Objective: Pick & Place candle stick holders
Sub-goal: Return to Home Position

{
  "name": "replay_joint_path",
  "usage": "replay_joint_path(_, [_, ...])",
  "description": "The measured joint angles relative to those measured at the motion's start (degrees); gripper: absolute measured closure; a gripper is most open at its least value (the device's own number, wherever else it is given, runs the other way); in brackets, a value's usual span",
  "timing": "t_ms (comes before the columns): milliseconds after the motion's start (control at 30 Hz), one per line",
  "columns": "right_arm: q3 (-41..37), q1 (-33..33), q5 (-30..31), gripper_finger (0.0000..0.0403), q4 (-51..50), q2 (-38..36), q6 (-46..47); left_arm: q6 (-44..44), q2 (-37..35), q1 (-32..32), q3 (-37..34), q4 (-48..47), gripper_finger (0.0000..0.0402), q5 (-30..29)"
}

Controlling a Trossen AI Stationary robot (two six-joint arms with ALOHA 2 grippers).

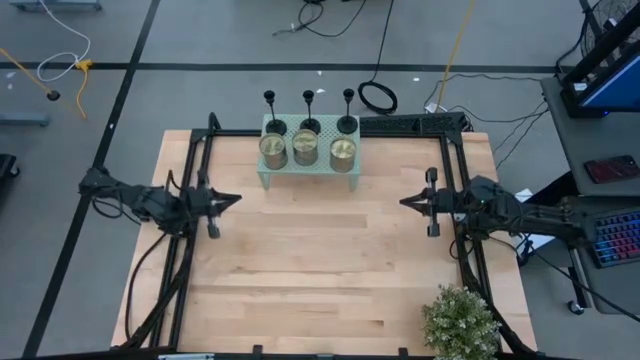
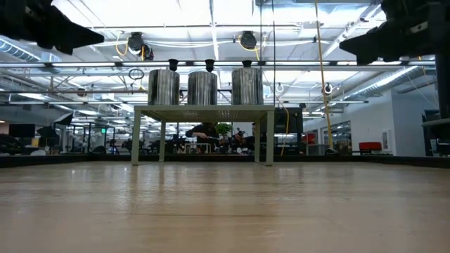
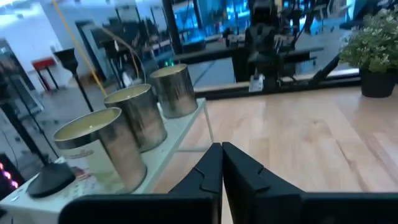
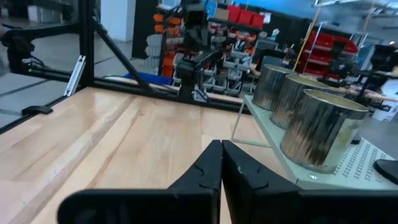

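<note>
At the far edge of the light wooden table [image 1: 320, 270] stands a small pale green perforated metal shelf [image 1: 308, 172]. On its top, along the back, the three black candle stick holders [image 1: 310, 125] stand upright in a row, each a round disc base with a thin stem. Just in front of them on the same shelf sit three silvery round tin candles [image 1: 306, 148], side by side. The left pincer [image 1: 234, 199] hangs above the table's left side, well apart from the shelf, its fingers pressed together on nothing. The right pincer [image 1: 404, 201] hangs above the right side, likewise closed and empty. A bushy green potted plant [image 1: 460, 322] stands at the table's near right corner.
</note>
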Motion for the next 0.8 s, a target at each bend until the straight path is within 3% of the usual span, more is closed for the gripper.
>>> replay_joint_path(400, [-6.52, -3.17, -0.34, 0.0403, 5.42, -3.86, 1.13, 7.52, -0.50, 0.07, -14.88, 21.52, 0.0371, 0.02])
replay_joint_path(533, [-8.04, -4.01, -3.30, 0.0403, 5.54, -5.45, 2.64, 6.40, -0.37, 0.07, -15.94, 21.09, 0.0371, 0.05])
replay_joint_path(800, [-11.23, -5.59, -3.08, 0.0403, 5.47, -8.40, 5.05, 6.21, -0.39, 0.07, -15.87, 20.99, 0.0371, 0.07])
